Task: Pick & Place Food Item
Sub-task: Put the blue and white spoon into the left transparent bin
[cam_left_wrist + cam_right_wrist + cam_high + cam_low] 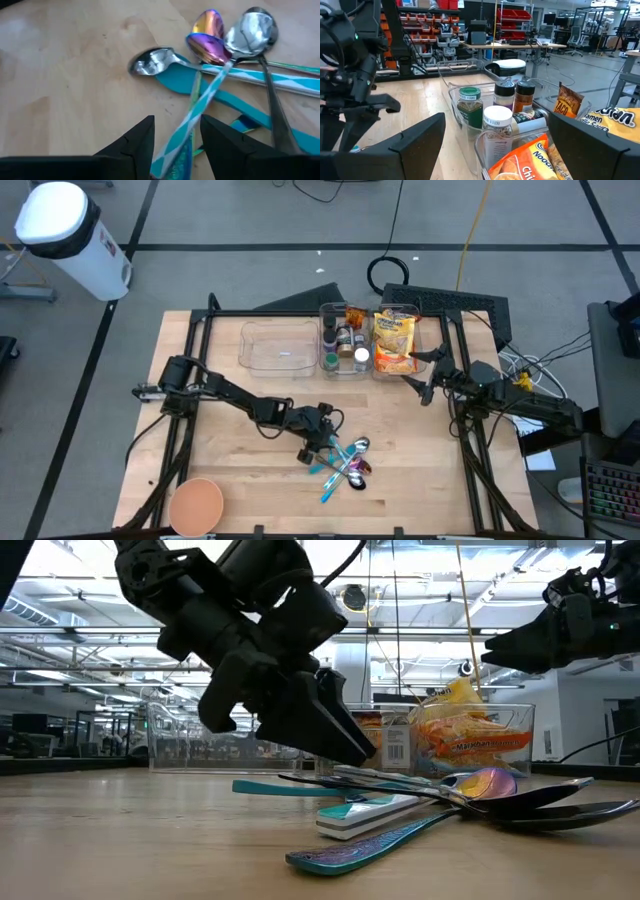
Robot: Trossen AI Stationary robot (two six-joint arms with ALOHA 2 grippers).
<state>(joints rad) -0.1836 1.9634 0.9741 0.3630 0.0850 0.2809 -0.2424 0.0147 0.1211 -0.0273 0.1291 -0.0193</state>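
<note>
Several spoons (345, 460) lie in a crossed pile on the wooden table, some silver, one iridescent, some with teal handles. My left gripper (322, 442) is open and low over the pile's left side. In the left wrist view its fingers (145, 140) stand on either side of a teal-and-white spoon handle (192, 112); no touch shows. An orange snack bag (395, 340) stands in a clear bin (415, 310) at the far side. My right gripper (425, 385) is open and empty, raised just near-right of that bin; the bag also shows in its wrist view (520, 160).
Several spice jars (482, 107) stand in a clear bin (343, 370) beside the snack bags. An empty clear tray (278, 345) sits to their left. An orange bowl (195, 505) stands at the near left corner. Bare wood lies left of the spoons.
</note>
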